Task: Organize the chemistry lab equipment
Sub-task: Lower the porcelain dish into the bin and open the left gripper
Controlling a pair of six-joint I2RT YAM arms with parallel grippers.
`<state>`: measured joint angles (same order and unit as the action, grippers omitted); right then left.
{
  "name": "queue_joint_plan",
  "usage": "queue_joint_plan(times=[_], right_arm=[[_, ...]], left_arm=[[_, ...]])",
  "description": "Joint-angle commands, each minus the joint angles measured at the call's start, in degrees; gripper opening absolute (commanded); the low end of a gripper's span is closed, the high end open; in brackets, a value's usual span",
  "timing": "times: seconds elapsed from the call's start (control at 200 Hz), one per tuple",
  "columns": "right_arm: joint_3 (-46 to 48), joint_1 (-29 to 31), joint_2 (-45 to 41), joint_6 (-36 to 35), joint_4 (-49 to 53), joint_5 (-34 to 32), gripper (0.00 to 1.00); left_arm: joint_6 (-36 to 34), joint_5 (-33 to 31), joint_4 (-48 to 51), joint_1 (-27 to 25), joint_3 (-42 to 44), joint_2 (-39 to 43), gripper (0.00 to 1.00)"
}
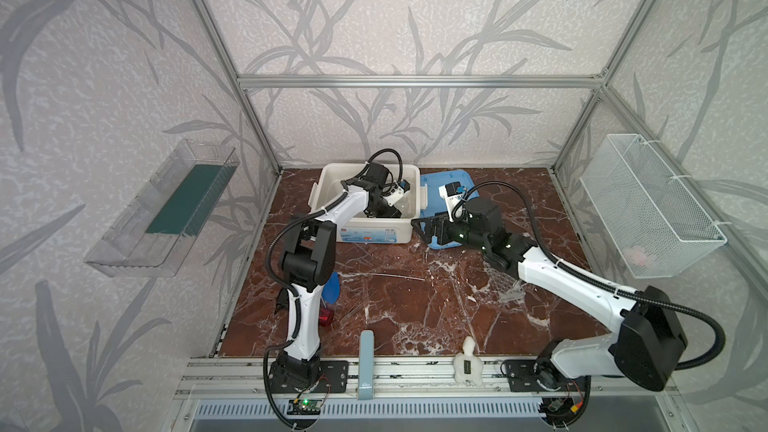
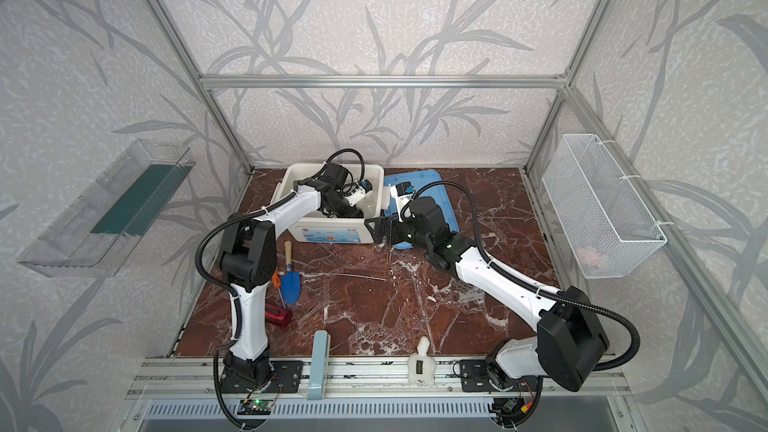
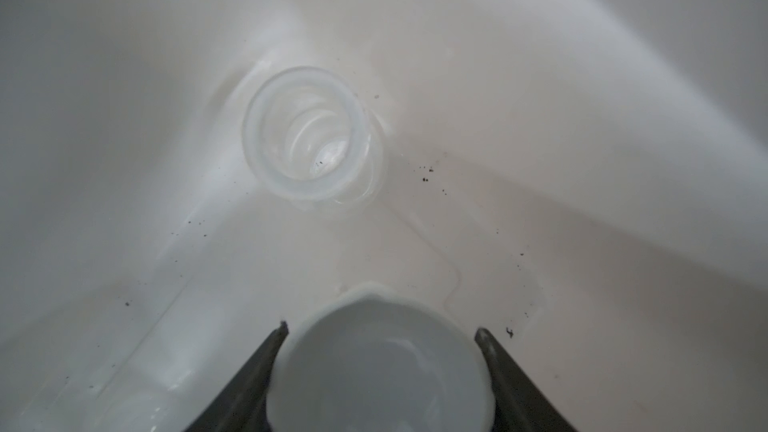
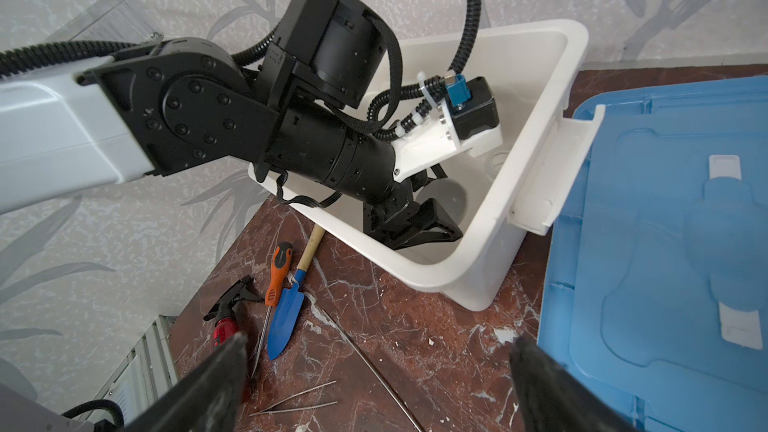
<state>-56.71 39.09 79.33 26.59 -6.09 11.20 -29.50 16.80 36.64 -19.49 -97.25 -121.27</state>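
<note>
The bin [image 1: 361, 228] sits at the table's [image 1: 415, 317] rear edge. Inside I see a clear cup [image 3: 305, 135] upright in a corner and a white dish [image 3: 382, 367] near it. The left gripper [image 3: 382, 329] is inside the bin, jaws partly spread and clamped on the dish. The right gripper [image 4: 378, 339] hangs wide apart and empty beside the bin's front right corner. The left wrist view shows the grip best. The right wrist view shows the rods [image 4: 299, 398] on the table, and a top view shows the rack [image 1: 505, 284] under the right arm.

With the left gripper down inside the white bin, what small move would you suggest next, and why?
Probably open the left gripper to release the small white round dish. Its fingers clasp the dish on both sides, low inside the white bin, near the smaller clear cup standing there. I cannot tell whether the dish touches the floor, so open gently.
</note>
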Motion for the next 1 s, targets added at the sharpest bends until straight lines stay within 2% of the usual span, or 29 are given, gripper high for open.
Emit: queue_joint_plan(times=[0.0,0.155,0.305,0.525,0.695,0.995], right_arm=[[0.4,0.3,0.8,0.5,-1.6,0.5,0.97],[0.4,0.3,1.2,1.2,-2.0,0.9,0.97],[0.2,0.3,1.4,1.1,-1.8,0.7,0.97],[0.1,0.3,1.3,0.9,-1.5,0.4,0.97],[0.5,0.3,0.5,0.6,-1.1,-0.4,0.97],[1.1,0.3,0.2,0.2,-0.7,-0.5,0.97]], left_arm=[[-2.3,1.6,5.0,-0.2,-2.3,-3.0,0.56],[-2.2,-0.3,5.2,-0.3,-2.7,-5.2,0.56],[-1.7,0.5,3.5,-0.2,-2.4,-4.7,0.57],[-2.4,-1.1,4.5,-0.2,-2.3,-5.2,0.65],[-2.1,-0.3,4.1,-0.2,-2.4,-4.9,0.62],[-3.5,-2.9,4.5,-0.2,-2.3,-6.5,0.67]])
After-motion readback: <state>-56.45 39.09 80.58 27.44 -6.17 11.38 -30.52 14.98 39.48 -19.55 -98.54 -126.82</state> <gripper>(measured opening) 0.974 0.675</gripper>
